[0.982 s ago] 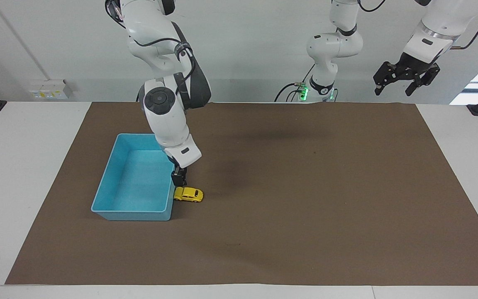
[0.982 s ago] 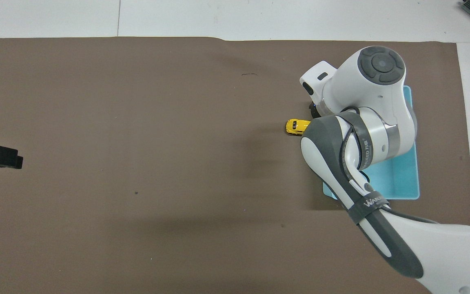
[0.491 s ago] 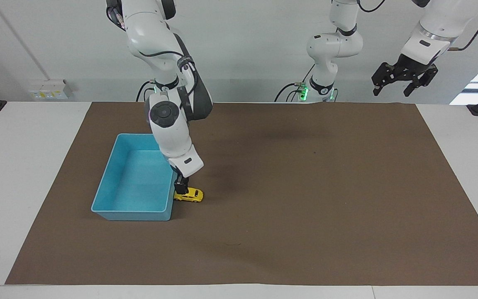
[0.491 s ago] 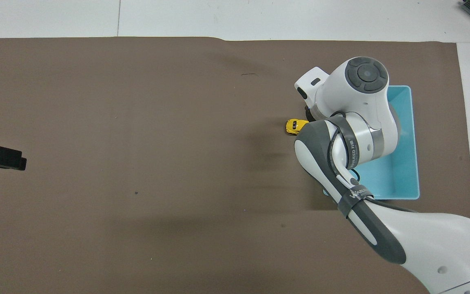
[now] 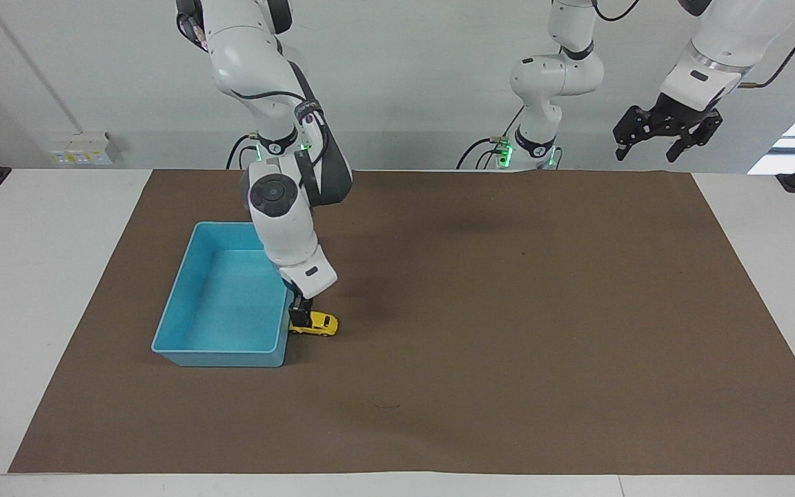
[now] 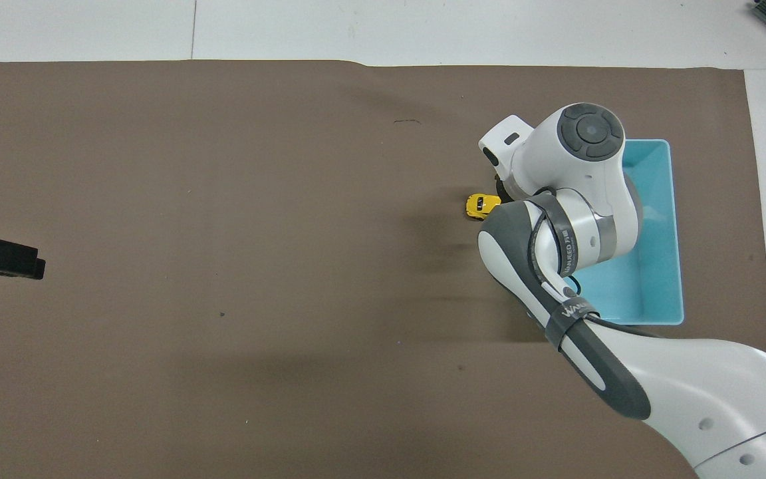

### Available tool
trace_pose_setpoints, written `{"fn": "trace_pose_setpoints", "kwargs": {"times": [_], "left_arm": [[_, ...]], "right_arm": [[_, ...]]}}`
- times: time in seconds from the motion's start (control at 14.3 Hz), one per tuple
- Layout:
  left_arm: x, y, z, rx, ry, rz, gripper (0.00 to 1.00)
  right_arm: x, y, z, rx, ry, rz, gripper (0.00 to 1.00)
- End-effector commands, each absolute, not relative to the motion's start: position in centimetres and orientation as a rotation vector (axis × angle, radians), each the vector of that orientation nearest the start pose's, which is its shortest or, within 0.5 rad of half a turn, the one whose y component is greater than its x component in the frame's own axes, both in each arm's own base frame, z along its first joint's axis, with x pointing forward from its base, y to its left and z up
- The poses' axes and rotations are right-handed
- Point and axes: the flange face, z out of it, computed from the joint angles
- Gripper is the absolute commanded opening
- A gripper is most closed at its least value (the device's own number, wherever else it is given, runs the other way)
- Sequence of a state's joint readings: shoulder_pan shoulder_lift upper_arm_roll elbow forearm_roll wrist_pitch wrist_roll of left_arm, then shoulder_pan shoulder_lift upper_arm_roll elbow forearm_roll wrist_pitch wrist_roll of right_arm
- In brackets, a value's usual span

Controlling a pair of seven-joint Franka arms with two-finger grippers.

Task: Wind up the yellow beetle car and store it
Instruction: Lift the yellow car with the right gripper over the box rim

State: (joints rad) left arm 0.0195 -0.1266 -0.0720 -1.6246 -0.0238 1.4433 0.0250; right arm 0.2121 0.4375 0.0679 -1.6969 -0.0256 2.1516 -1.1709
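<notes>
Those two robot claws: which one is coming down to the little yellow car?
The right gripper, coming down above the yellow beetle car beside the light-blue tray. The left gripper waits high above the table's edge, open, over nothing.

car [image 5: 318, 324]: glossy yellow plastic | tray [image 5: 183, 304]: smooth plastic | mat [image 5: 508, 331]: matt brown

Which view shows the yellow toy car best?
The facing view: the car lies on the mat beside the blue tray, mostly visible. In the overhead view, the right arm hides part of it.
</notes>
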Motion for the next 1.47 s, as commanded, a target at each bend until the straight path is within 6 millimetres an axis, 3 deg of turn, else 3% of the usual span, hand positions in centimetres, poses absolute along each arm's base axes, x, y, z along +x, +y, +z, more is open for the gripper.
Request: {"fn": "trace_pose_setpoints", "kwargs": {"times": [0.0,0.63,0.91,1.26,1.4], "left_arm": [[49.5,-2.9,65.9,-3.163,0.130,0.064,1.00],[49.5,-2.8,65.9,-3.163,0.128,0.064,1.00],[49.5,-2.8,65.9,-3.163,0.128,0.064,1.00],[49.5,-2.8,65.9,-3.163,0.128,0.064,1.00],[49.5,-2.8,65.9,-3.163,0.128,0.064,1.00]], "right_arm": [[63.8,18.1,32.7,-2.316,-2.142,-0.051,1.00],[63.5,17.9,30.7,-2.314,-2.158,-0.061,1.00],[63.3,17.8,30.5,-2.311,-2.165,-0.053,0.86],[63.4,17.5,29.5,-2.313,-2.161,-0.044,0.84],[63.6,17.8,29.1,-2.318,-2.166,-0.065,0.78]]}}
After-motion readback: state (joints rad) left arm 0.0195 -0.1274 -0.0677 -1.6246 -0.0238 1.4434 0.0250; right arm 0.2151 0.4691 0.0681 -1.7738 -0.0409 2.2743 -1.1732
